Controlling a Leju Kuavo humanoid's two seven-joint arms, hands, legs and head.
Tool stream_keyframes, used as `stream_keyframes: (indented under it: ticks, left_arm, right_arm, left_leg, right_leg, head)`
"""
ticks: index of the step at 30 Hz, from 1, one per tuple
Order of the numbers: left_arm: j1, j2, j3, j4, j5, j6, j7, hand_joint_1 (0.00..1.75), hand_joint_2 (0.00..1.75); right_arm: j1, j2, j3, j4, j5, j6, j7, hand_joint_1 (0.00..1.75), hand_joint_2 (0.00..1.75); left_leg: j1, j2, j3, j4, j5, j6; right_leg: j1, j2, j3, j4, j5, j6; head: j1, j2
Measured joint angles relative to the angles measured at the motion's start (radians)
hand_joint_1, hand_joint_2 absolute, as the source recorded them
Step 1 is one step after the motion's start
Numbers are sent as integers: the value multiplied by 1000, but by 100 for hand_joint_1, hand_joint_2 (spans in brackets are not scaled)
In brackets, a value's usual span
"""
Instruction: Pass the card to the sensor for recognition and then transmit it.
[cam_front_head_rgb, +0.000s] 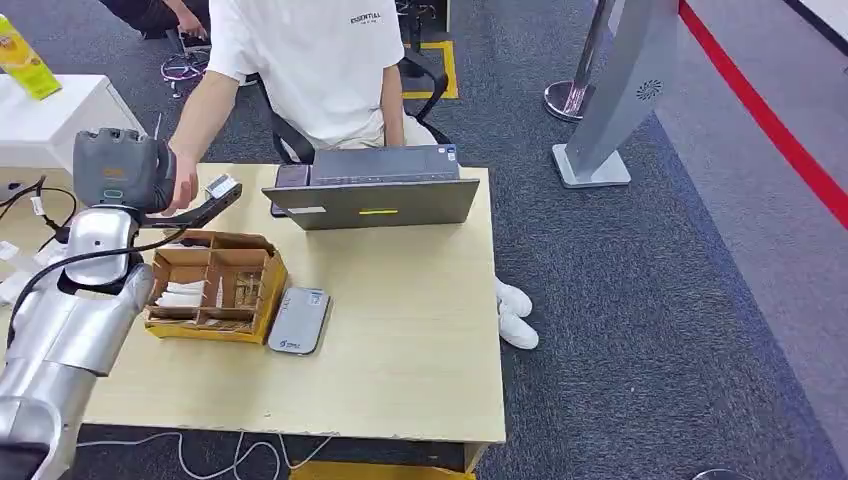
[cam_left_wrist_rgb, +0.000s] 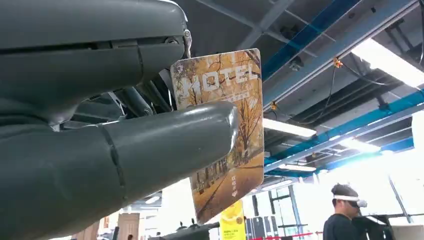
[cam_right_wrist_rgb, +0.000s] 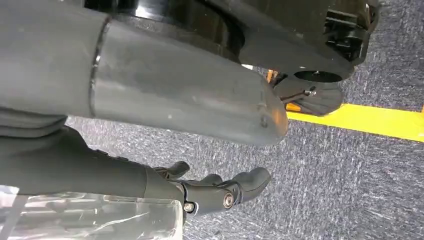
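A: Where's the thin rectangular card (cam_left_wrist_rgb: 222, 130) printed with autumn trees and "HOTEL"?
B: Pinched between the grey left hand's (cam_front_head_rgb: 190, 195) thumb and dark fingers, its glossy face clear at the wrist; overhead it's a pale sliver.
A: And beyond?
B: A person's hand (cam_front_head_rgb: 183, 192) near the robot's.
A: The right hand (cam_right_wrist_rgb: 210, 192)?
B: Fingers loosely apart, holding nothing, above grey carpet.

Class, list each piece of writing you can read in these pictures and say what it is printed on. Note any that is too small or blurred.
"HOTEL": on the card pinched in the left hand.
"ESSENTIAL": on the person's white shirt.
Small print low on the card: too small to read.
Marks on the grey sensor and the laptop: too blurred to read.
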Motion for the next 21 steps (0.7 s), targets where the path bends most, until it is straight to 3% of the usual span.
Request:
stream_keyframes:
  ticks: [1,2,21]
  left_arm:
    - [-6,-1,0,4,0,0,-3,175,0]
    - [-12,-3,0,5,0,0,-5,0,175]
    - [-37,-69,0,14,13,-12,-34,0,175]
  right_arm:
    - [0,0,0,0,-3,-2,0,0,0]
    - [0,0,0,0,-5,-2,0,0,0]
    - [-2,5,-2,0,-24,-15,1,0,0]
  left_leg:
    - [0,0,0,0,0,0]
    - [0,0,0,0,0,0]
    - [0,0,-1,0,0,0]
  right_leg:
    - [0,0,0,0,0,0]
    - [0,0,0,0,0,0]
    - [0,0,-1,0,0,0]
  head:
    - [0,0]
    - [0,0]
    - [0,0]
